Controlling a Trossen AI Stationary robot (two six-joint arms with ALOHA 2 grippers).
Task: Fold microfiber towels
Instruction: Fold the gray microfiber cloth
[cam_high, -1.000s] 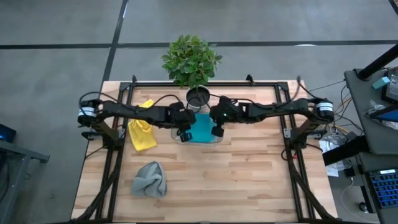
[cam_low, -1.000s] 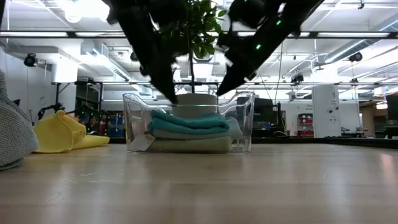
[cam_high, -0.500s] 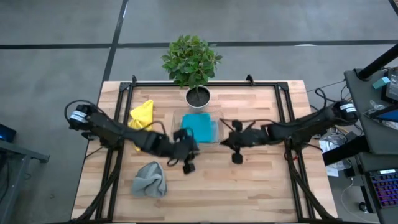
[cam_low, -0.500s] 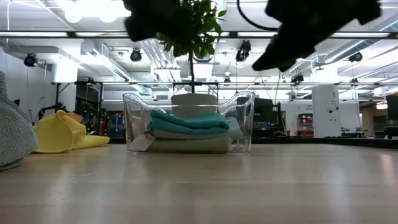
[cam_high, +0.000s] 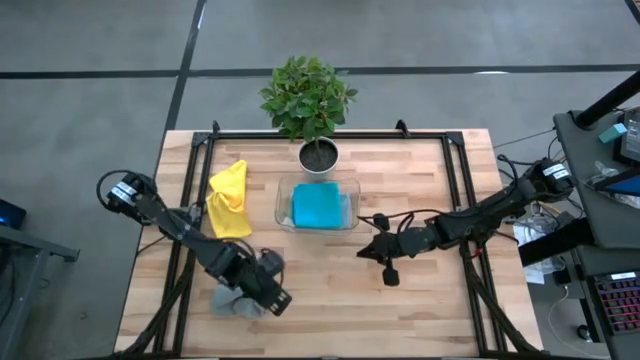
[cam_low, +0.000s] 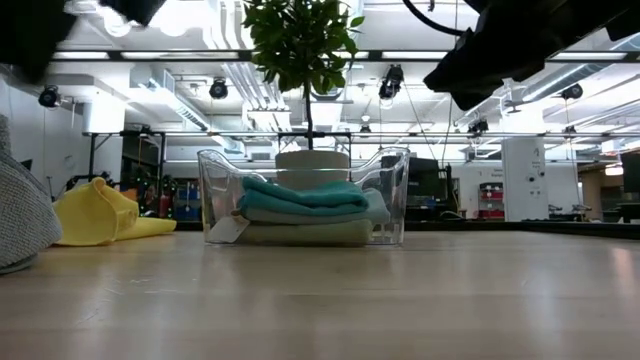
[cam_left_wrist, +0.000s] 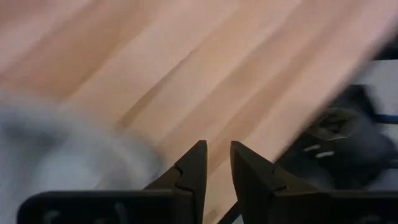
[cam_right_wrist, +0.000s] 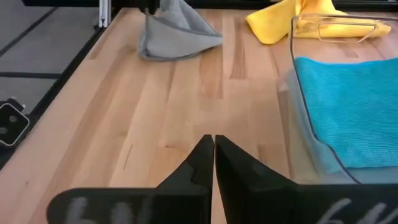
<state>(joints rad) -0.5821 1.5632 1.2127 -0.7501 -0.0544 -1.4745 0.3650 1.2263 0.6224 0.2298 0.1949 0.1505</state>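
Left gripper (cam_high: 277, 298) is positioned over the crumpled grey towel (cam_high: 236, 296) at the table's (cam_high: 420, 310) near left; fingers (cam_left_wrist: 193, 171) stand slightly apart, gripping nothing; right gripper (cam_high: 389, 273) hovers above bare wood, near the clear plastic tray (cam_high: 283, 207), fingers (cam_right_wrist: 200, 163) pressed together and empty; the tray holds the teal towel (cam_high: 318, 206) folded on top of a stack; the yellow towel (cam_high: 229, 203) lies unfolded left of the tray; a potted plant (cam_high: 308, 100) stands behind.

A teal towel (cam_high: 318, 205) tops the stack in the clear tray (cam_high: 283, 189), over what look like pale blue and sage layers, beside a yellow towel (cam_high: 229, 202), a grey towel (cam_high: 232, 297) and the pale striped-wood counter (cam_high: 400, 310).
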